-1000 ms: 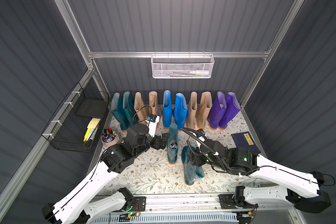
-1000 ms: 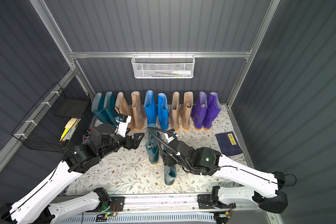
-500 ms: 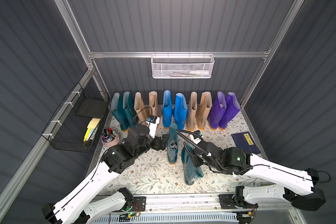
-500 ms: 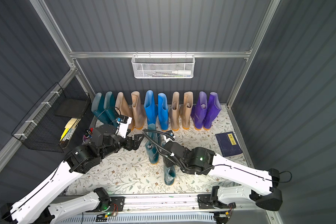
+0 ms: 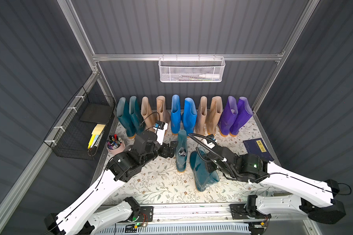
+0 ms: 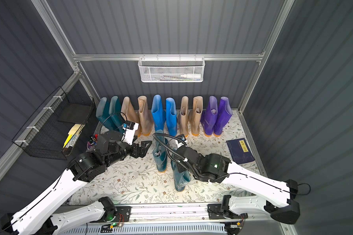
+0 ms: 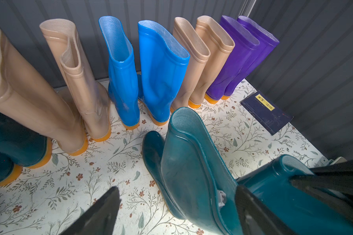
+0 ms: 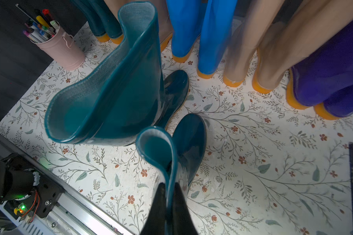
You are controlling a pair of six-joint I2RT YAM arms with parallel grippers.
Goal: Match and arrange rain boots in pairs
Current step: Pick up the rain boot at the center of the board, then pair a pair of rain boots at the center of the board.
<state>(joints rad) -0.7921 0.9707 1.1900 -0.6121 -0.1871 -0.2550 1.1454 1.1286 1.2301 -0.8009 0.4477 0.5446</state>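
Our right pincer [image 8: 168, 190] is clamping the rim of a dark teal glossy rubber boot [image 8: 159, 154] in front of the bright blue rubber pair [image 5: 182, 116]; its mate [image 5: 181, 151] is standing nearer that pair, beside our open left pincer [image 5: 169, 149]. Five pairs are standing matched; this sixth is waiting.

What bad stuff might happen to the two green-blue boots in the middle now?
The right gripper pinches only the thin cuff of the nearer dark teal boot, so the boot might slip or fold when lifted. Swinging it might knock over the other dark teal boot standing close by, which the open left gripper isn't holding.
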